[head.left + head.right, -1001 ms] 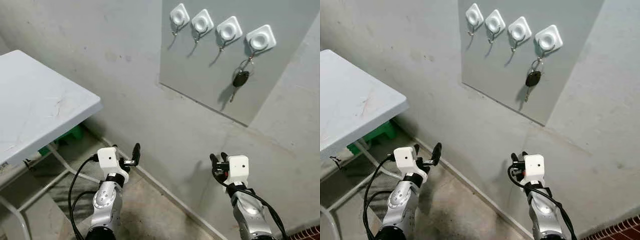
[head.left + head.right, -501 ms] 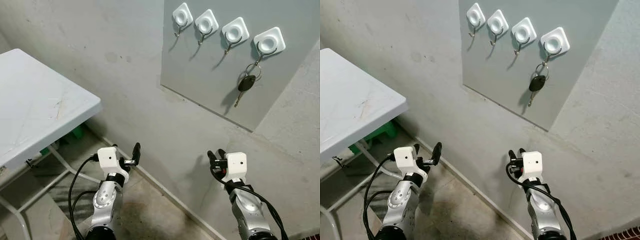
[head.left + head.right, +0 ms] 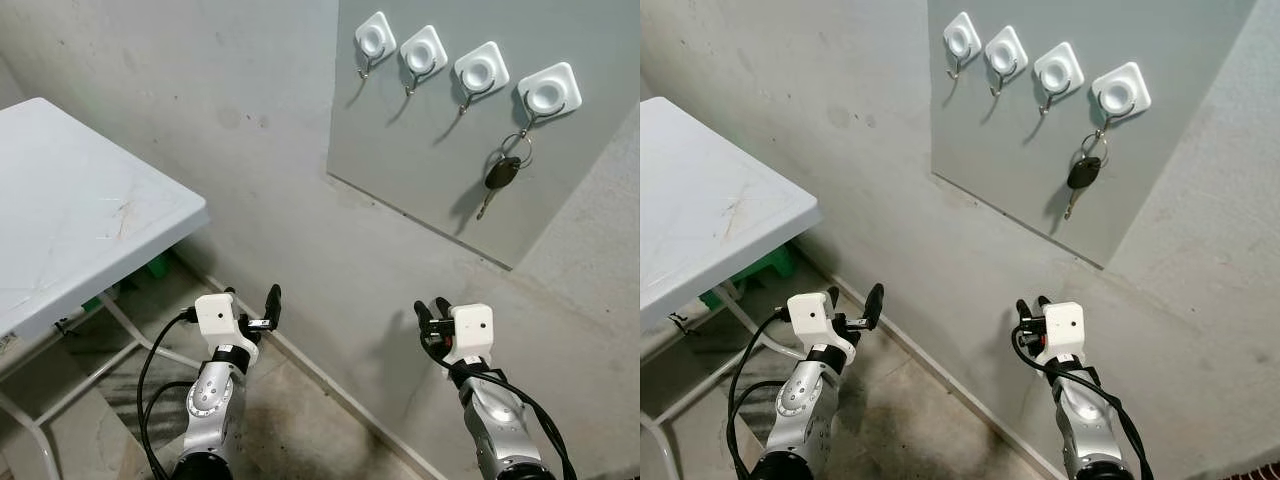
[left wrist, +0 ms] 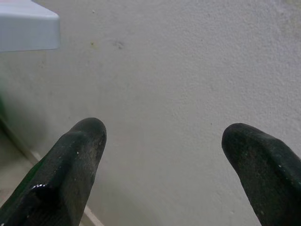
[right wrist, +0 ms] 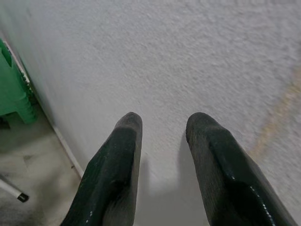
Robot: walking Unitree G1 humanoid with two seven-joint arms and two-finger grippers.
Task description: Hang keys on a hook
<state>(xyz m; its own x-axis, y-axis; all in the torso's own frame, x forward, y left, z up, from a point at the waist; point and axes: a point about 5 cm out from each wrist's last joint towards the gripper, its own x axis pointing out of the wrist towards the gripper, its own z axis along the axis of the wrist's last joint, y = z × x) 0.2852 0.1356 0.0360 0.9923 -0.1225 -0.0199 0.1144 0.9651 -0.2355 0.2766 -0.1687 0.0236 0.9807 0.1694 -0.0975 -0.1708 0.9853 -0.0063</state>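
Grey wall (image 3: 250, 150); white table (image 3: 70, 210); both grippers' fingers (image 4: 80, 146) parted, empty.

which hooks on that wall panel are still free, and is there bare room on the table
Three white hooks left of the key hang bare; the key's hook at the right end is taken. The white table shows a bare top. Both grippers, left and right, sit low, open.

White table (image 3: 80, 220); green stool (image 3: 750, 268)
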